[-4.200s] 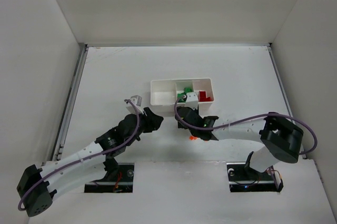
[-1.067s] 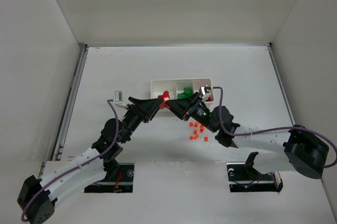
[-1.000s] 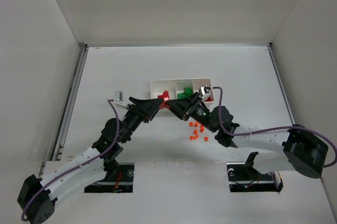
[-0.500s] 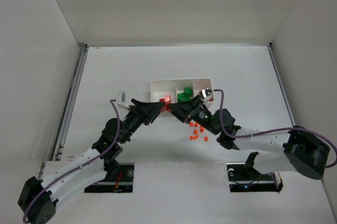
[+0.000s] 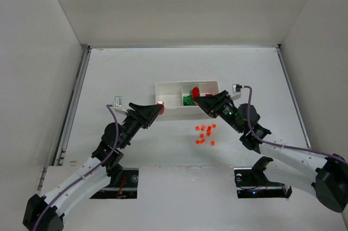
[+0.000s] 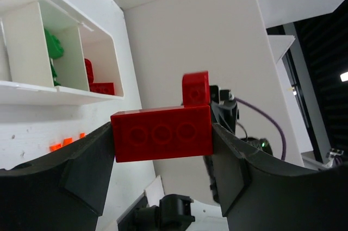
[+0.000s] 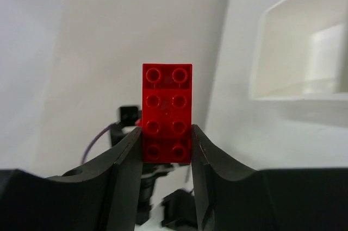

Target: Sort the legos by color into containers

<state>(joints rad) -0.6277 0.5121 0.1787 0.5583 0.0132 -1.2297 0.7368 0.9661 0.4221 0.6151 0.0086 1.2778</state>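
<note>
1. Your left end effector (image 5: 155, 108) was clamped on an L-shaped red lego (image 6: 162, 132), with one finger against each end. It hung just off the tray's near left corner.
2. Your right end effector (image 5: 204, 97) gripped a long red lego (image 7: 167, 112) by one end, its studs facing the wrist camera, over the right half of the tray.
3. The white tray (image 5: 167, 96) sat around the middle of the table (image 5: 125, 68), with its three compartments in a row along the near edge's direction.
4. Green legos (image 5: 188, 100) lay in the middle compartment. The left wrist view showed red legos (image 6: 100, 87) in the right one.
5. Orange bits (image 5: 205, 133) lay scattered on the table between the tray and the near edge, right of centre.
</note>
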